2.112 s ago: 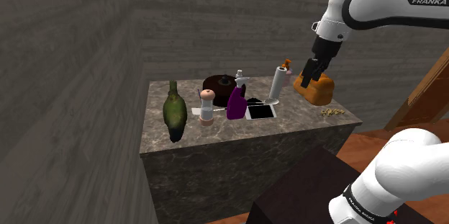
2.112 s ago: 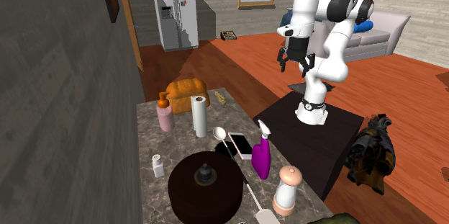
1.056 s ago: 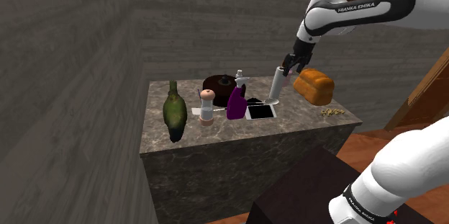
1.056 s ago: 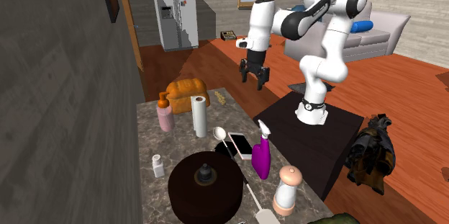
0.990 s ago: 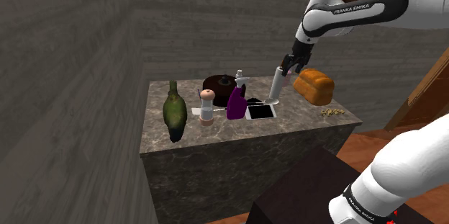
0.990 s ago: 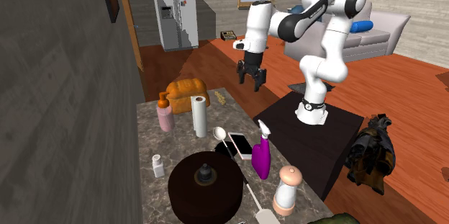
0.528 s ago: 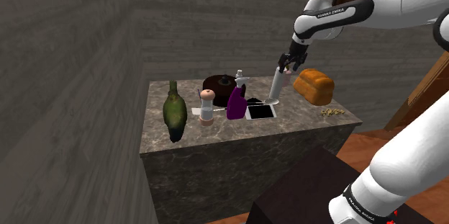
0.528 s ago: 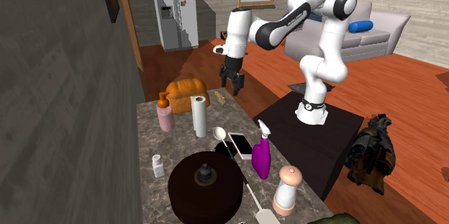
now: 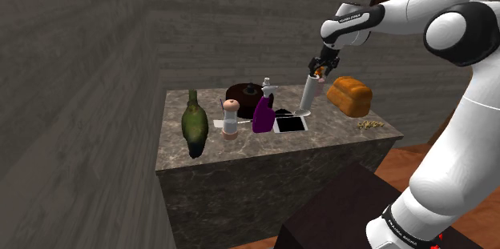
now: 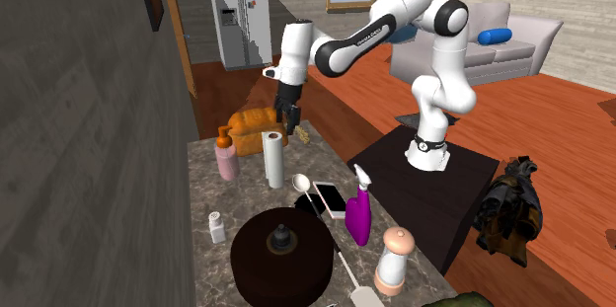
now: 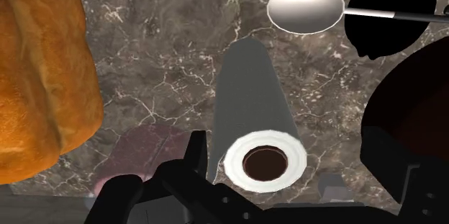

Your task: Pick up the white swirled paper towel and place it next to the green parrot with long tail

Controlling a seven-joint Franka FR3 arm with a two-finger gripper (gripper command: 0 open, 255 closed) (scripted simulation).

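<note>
Roll of greyish-white paper towel with a dark hollow core (image 9: 308, 95) stands upright on the dark veined marble counter (image 9: 264, 175). The all-black two-finger gripper (image 9: 319, 70) hangs straight above the roll's top end, pointing down at it. In the wrist view its fingers (image 11: 196, 154) are spread wide. The roll's white top ring (image 11: 234, 163) lies between them, closer to one finger than to the other, and nothing is clasped. Whether that nearer finger touches the roll cannot be told.

Just beside the roll, on the shoulder view's right, sits an orange-brown loaf of bread (image 9: 350, 94). A pink bottle with an orange cap (image 10: 226, 162) stands near the roll on its wall side, next to the loaf. A pale spoon (image 10: 301, 183) lies on the marble near the roll's foot, and a flat phone with a white rim and dark screen (image 9: 290, 125) lies just past it. Farther from the roll, toward the shoulder view's left, come a purple spray bottle with a white trigger head (image 9: 263, 115), a round dark brown lidded dish (image 9: 243, 93) and a pale pink-and-white grinder (image 9: 231, 119). The green parrot with a long tail (image 9: 193, 125) lies well apart from the roll, beyond all of these, at the counter's opposite end. Some small yellowish crumbs (image 9: 370, 125) are scattered beyond the loaf from the roll.
</note>
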